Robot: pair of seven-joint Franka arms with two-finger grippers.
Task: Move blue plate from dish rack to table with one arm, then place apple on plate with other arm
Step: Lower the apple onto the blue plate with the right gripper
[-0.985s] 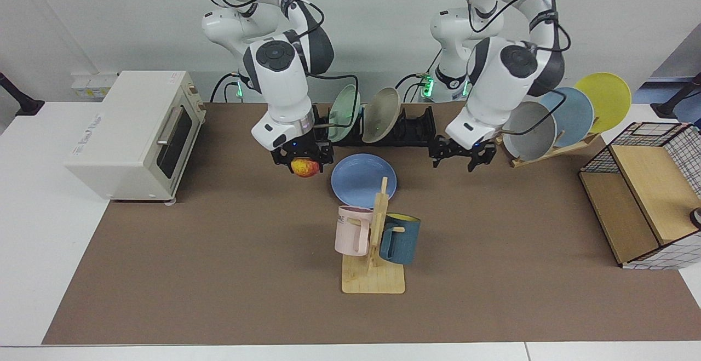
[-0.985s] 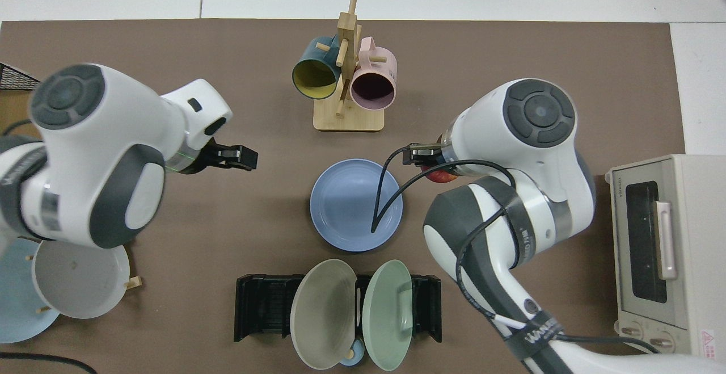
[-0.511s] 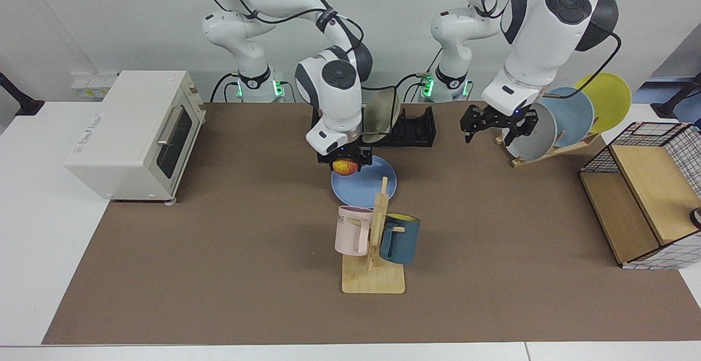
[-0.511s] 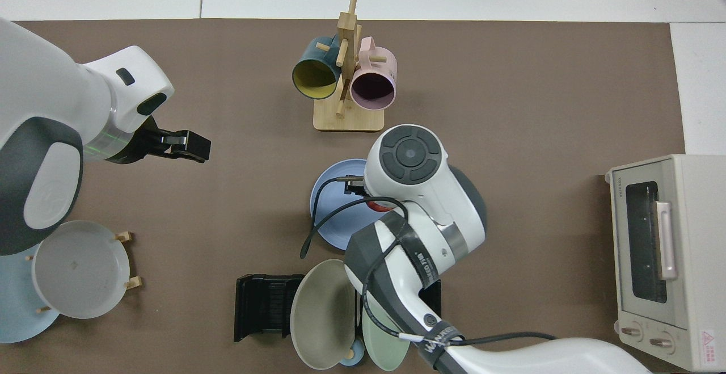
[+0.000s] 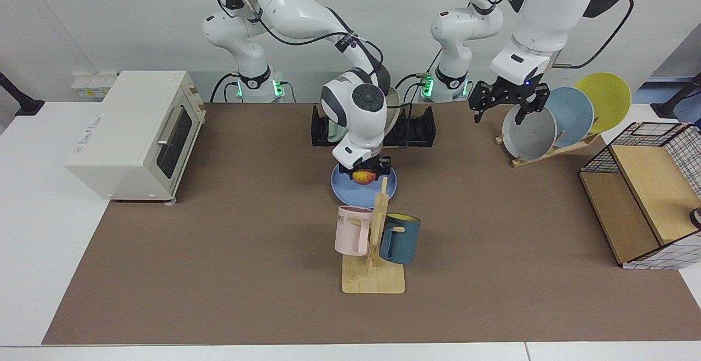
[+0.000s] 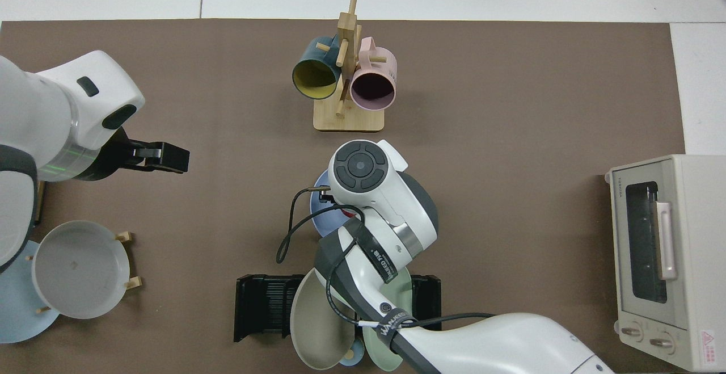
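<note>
Blue plate (image 5: 342,184): flat on the bench (image 5: 219,251), near side of the dish rack (image 5: 421,127), just beyond a wooden mug stand (image 5: 374,273).
Apple (image 5: 363,176): gripped in the right gripper (image 5: 365,173) fingers, low over the plate; contact with the plate cannot be told.
Left gripper (image 5: 509,103): raised at far right beside a grey plate (image 5: 528,133), fingers spread wide, holding nothing; arm still rising.

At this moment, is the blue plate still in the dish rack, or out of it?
Out. The blue plate lies flat on the table in front of the dish rack, under the right hand holding the apple.
</note>
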